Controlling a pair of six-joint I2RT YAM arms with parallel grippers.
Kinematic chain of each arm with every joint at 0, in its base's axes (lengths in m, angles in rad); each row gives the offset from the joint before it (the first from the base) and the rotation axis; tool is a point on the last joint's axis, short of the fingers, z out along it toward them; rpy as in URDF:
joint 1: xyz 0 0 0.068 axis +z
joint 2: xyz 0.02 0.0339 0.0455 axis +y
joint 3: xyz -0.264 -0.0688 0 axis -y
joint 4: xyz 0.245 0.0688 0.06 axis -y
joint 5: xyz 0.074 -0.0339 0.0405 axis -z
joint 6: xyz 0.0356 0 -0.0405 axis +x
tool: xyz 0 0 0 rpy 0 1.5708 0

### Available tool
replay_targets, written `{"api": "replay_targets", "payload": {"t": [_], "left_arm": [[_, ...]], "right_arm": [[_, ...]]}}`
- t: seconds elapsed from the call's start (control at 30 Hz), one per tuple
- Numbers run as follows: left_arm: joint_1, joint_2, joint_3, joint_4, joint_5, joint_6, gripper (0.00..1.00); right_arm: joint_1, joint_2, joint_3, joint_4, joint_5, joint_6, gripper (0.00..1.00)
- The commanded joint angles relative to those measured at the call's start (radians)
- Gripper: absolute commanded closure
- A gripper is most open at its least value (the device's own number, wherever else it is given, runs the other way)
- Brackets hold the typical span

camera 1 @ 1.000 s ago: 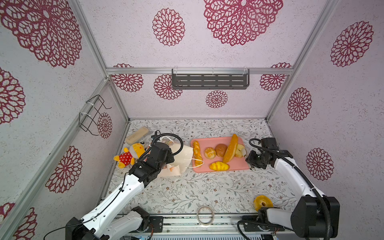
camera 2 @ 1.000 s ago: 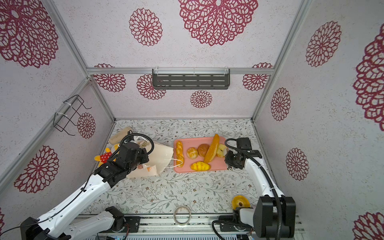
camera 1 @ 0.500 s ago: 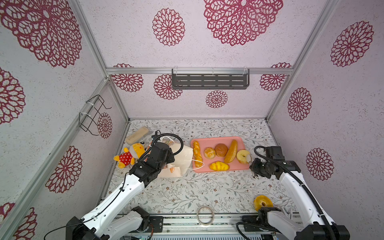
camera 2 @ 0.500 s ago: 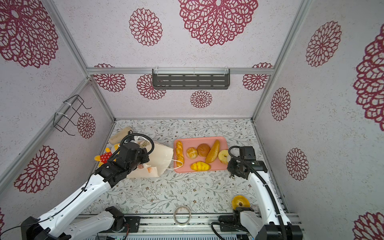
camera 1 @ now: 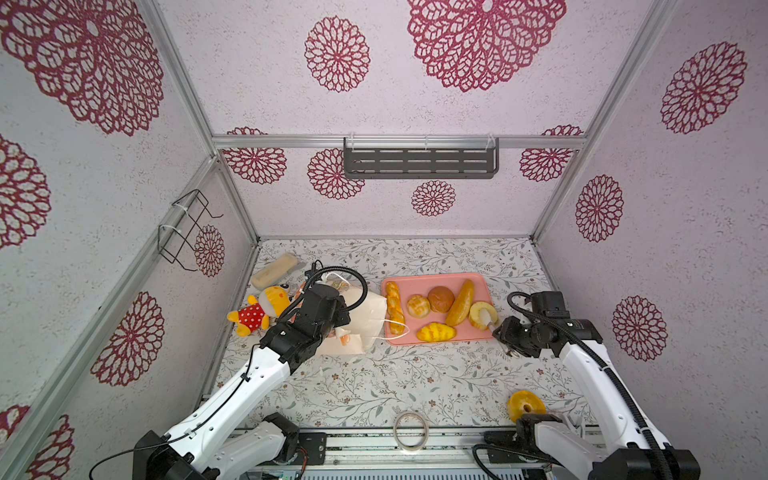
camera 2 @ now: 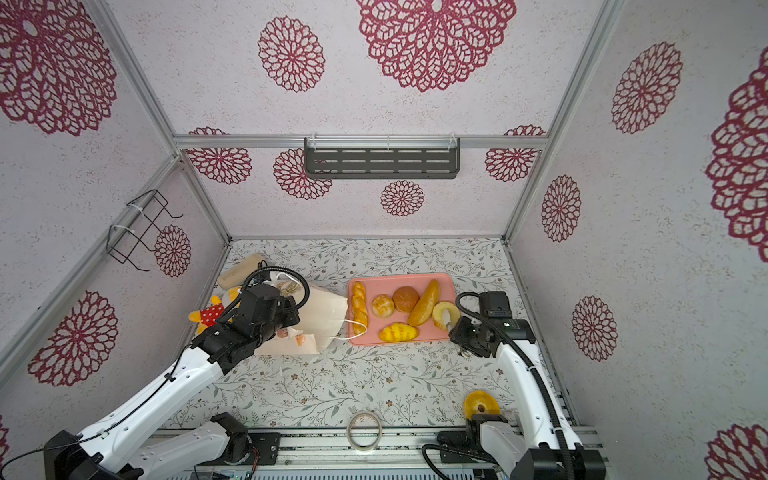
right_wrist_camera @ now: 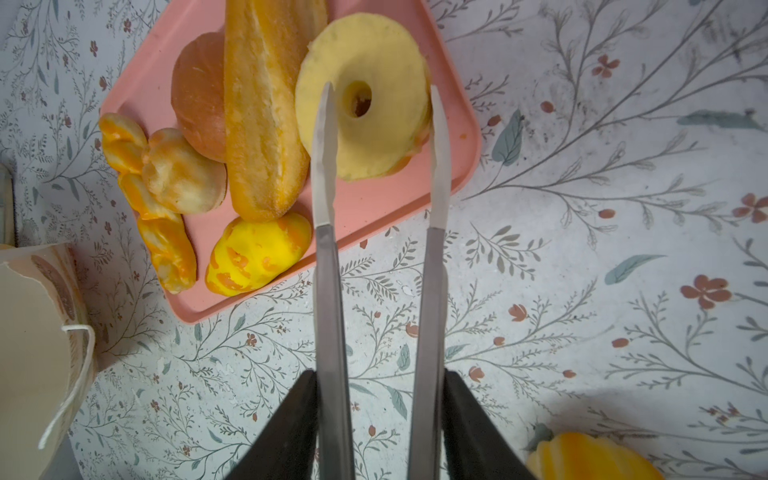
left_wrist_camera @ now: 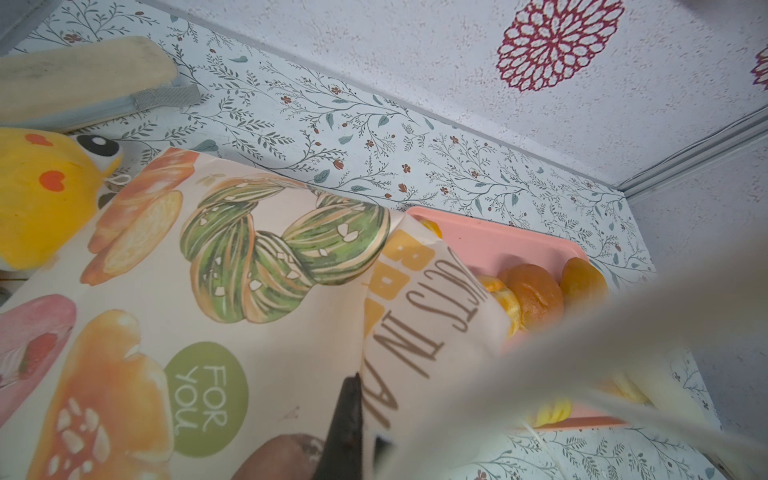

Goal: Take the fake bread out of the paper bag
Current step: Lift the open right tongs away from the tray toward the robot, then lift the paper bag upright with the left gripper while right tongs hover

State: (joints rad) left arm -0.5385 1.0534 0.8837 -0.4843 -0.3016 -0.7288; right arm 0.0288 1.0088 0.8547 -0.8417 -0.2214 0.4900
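The paper bag (camera 1: 368,316) (camera 2: 326,309) lies on its side left of the pink tray (camera 1: 436,277), its mouth toward the tray. My left gripper (left_wrist_camera: 365,424) is shut on a fold of the bag's printed paper (left_wrist_camera: 208,291); the bag's inside is hidden. Fake bread lies on the tray: a braided stick (camera 1: 395,307), a brown bun (camera 1: 440,298), a long loaf (camera 1: 460,302), a yellow loaf (camera 1: 436,331) and a pale ring (camera 1: 482,315) (right_wrist_camera: 365,124). My right gripper (camera 1: 492,325) (right_wrist_camera: 380,89) stands open, its metal fingers (right_wrist_camera: 324,166) straddling the ring at the tray's near right corner.
Another ring bread (camera 1: 525,405) lies by the right arm's base. A yellow plush toy (camera 1: 262,309) and a beige block (camera 1: 274,270) sit left of the bag. A tape roll (camera 1: 411,430) rests at the front edge. A wire rack (camera 1: 183,232) hangs on the left wall.
My right arm has drawn back toward the front and its jaws have widened, leaving the ring on the tray. The long loaf has settled lower. The left arm has stayed still.
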Motion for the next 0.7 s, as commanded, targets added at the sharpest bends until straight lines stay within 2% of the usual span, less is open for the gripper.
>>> {"api": "replay_targets", "payload": {"t": [0.0,0.17,0.37,0.5,0.67], "left_arm": [[0.008,-0.011,-0.005,0.008,-0.001,0.013,1.00],[0.008,-0.017,-0.005,0.012,0.021,0.044,1.00],[0.009,-0.052,-0.006,0.009,0.044,0.113,1.00],[0.009,-0.088,-0.003,0.001,0.075,0.202,1.00],[0.009,-0.118,0.009,-0.029,0.184,0.396,1.00]], "right_arm": [[0.004,-0.049,0.044,-0.056,0.018,0.002,0.50],[0.003,-0.075,0.083,-0.102,0.057,0.002,0.47],[0.003,-0.082,0.150,-0.125,0.031,-0.017,0.50],[0.003,-0.080,0.203,-0.131,-0.039,-0.046,0.53],[0.009,-0.059,0.272,-0.120,-0.218,-0.086,0.57]]}}
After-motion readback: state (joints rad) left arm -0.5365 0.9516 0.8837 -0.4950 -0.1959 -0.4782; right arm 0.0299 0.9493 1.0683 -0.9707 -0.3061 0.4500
